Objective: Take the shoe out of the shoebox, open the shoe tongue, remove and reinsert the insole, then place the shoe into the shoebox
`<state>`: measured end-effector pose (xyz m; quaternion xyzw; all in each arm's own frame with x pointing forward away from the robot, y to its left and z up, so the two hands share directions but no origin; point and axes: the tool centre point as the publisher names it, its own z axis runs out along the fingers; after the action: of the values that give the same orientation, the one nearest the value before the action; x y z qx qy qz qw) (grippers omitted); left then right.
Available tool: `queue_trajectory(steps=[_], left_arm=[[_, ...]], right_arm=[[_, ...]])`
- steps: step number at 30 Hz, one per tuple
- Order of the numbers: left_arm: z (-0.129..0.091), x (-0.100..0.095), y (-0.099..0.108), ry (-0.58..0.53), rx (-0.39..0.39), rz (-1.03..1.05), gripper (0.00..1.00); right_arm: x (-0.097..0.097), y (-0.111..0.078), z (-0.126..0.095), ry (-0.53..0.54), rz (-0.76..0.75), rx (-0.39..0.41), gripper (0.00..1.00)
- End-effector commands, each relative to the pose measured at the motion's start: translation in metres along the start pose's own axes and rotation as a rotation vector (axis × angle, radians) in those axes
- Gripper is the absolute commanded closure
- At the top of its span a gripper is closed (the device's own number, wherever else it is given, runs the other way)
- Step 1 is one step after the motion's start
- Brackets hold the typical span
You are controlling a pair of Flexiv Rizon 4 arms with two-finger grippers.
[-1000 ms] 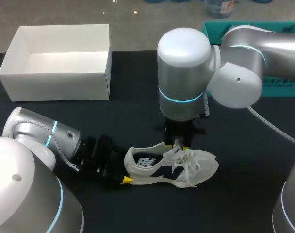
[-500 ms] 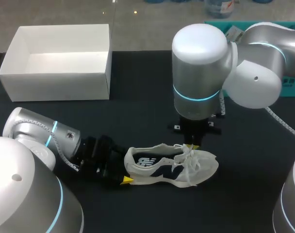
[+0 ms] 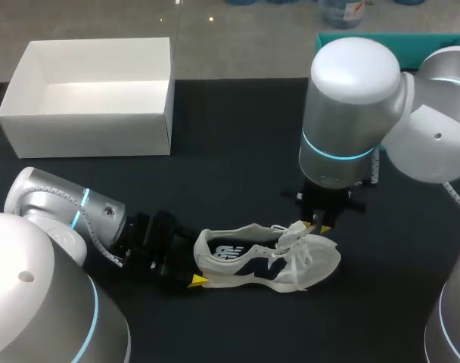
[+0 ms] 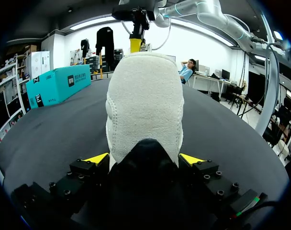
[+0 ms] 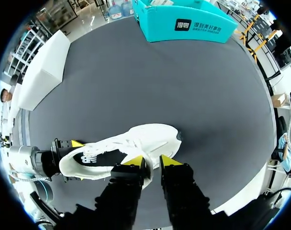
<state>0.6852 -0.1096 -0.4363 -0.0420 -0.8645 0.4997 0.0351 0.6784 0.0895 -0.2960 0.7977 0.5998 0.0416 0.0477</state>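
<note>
one shoe (image 3: 264, 263), one shoebox (image 3: 86, 130), one teal box (image 5: 184, 21)

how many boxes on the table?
2. White shoebox, open, at the table's far left; teal box at its far right. The right arm hides some table behind it.

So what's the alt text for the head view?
A white shoe lies on a dark table, the left gripper holding its heel and the right gripper at its laces. An empty white shoebox sits at the far left.
</note>
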Motion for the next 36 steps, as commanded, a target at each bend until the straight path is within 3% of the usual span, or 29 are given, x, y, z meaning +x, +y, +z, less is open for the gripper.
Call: queue_trajectory(steps=[1,3,4,5,12,16,19,22,36], left_arm=[[0.005,0.001,0.006,-0.001,-0.004,-0.001,1.0],[0.005,0.001,0.006,-0.001,-0.004,-0.001,1.0],[0.005,0.001,0.006,-0.001,-0.004,-0.001,1.0],[0.005,0.001,0.006,-0.001,-0.004,-0.001,1.0],[0.005,0.001,0.006,-0.001,-0.004,-0.001,1.0],[0.005,0.001,0.006,-0.001,-0.004,-0.001,1.0],[0.005,0.001,0.006,-0.001,-0.004,-0.001,1.0],[0.005,0.001,0.006,-0.001,-0.004,-0.001,1.0],[0.005,0.001,0.006,-0.001,-0.004,-0.001,1.0]], right_arm=[[0.008,-0.005,-0.011,0.007,-0.033,-0.018,0.67],[0.014,-0.007,-0.017,0.023,-0.069,-0.026,0.53],[0.016,-0.008,-0.02,0.037,-0.09,-0.034,0.24],[0.019,-0.009,-0.022,0.066,-0.109,-0.04,0.01],[0.029,-0.011,-0.043,0.142,-0.341,-0.079,0.0],[0.043,-0.01,-0.054,0.192,-0.607,-0.047,0.0],[0.057,-0.011,-0.057,0.212,-0.857,0.023,0.0],[0.069,-0.017,-0.064,0.252,-1.081,-0.014,0.0],[0.071,-0.016,-0.066,0.274,-1.078,-0.016,0.0]])
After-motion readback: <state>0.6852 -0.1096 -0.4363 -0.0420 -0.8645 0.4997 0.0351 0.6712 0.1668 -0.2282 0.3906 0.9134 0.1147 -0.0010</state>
